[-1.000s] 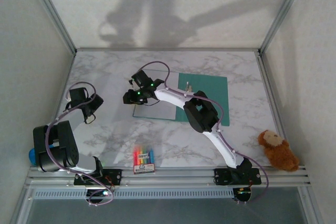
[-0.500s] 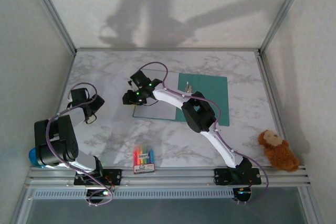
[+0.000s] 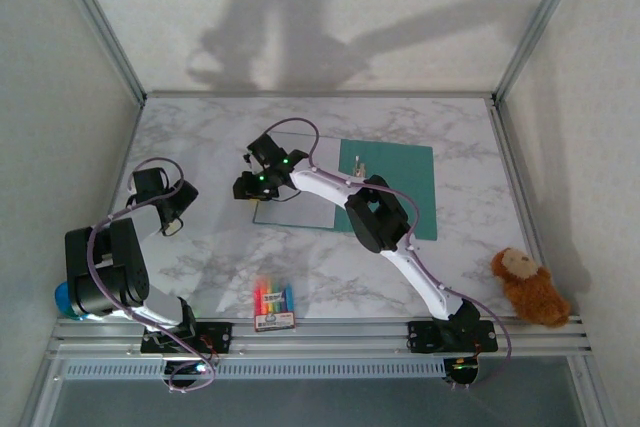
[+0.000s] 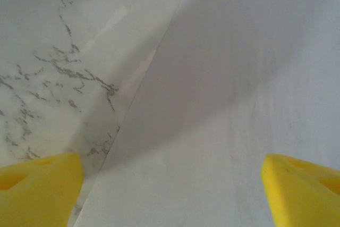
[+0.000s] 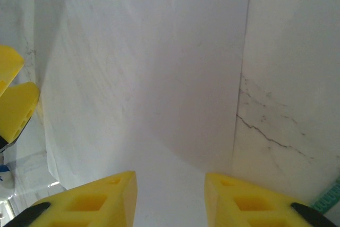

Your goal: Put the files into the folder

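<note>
ahead of the parted right jaws, the files (image 5: 149, 67).

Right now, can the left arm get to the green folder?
Probably not easily: the right arm stretches across the folder on the side facing the left arm, with the sheet between them.

the right arm (image 3: 375, 217) hides part of the folder's (image 3: 400, 172) near edge and the paper sheet's (image 3: 290, 209) right edge. the right end effector's (image 5: 170, 184) fingers run off the bottom edge. a blue object (image 3: 62, 297) sits mostly hidden behind the left arm (image 3: 105, 272).
</note>
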